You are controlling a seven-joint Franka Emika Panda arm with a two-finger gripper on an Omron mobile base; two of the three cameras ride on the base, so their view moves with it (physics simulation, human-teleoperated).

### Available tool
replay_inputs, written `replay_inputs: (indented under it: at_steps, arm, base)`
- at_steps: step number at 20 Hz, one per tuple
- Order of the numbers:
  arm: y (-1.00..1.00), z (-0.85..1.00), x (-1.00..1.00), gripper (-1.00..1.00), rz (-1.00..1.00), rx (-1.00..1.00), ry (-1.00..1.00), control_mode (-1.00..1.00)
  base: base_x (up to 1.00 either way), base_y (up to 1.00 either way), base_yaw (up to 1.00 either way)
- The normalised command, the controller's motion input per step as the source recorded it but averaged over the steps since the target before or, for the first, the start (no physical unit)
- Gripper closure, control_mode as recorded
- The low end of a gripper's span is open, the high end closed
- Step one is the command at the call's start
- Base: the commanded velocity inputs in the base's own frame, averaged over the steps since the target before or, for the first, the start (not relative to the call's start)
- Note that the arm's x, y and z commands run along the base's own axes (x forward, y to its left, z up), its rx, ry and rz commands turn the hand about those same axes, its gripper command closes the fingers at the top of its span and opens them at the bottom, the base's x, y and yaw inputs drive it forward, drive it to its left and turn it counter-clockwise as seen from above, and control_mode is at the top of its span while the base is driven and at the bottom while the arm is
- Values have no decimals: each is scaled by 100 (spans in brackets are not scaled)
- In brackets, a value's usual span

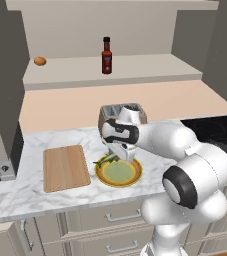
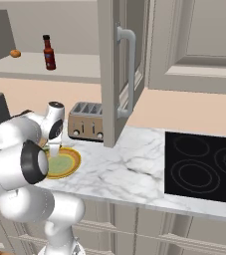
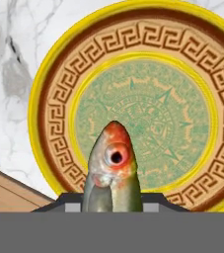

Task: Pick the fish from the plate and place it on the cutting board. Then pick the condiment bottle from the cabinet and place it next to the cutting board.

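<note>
Between the plate (image 1: pixel 118 172) and the cutting board (image 1: pixel 65 167) you have only bare marble table (image 1: pixel 30 192); nothing stands on the board. The toaster (image 1: pixel 121 116) sits just behind the plate, close behind your pincer (image 1: pixel 116 156). In the cabinet (image 1: pixel 150 67), the condiment bottle (image 1: pixel 106 56) stands alone mid-ledge, well apart from the small orange thing (image 1: pixel 40 61). An open cabinet door (image 2: pixel 118 69) hangs over the toaster's right side.

Cutting board (image 1: pixel 64 167) left of plate (image 1: pixel 133 178); toaster (image 1: pixel 122 114) behind plate.
</note>
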Motion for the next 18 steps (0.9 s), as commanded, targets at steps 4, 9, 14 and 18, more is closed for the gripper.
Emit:
replay_inputs:
  at_steps: [4, 9, 14, 18]
  arm:
    - [39, 4, -11, 100, 0, 2, -5, -100]
    - [43, 1, -9, 100, 0, 3, -5, -100]
    - [45, 0, -3, 100, -1, 1, -5, -100]
    - [48, 0, 0, 100, -3, 1, -4, -100]
  base:
    - [0, 0, 0]
    - [0, 0, 0]
    - [0, 0, 0]
    - [0, 0, 0]
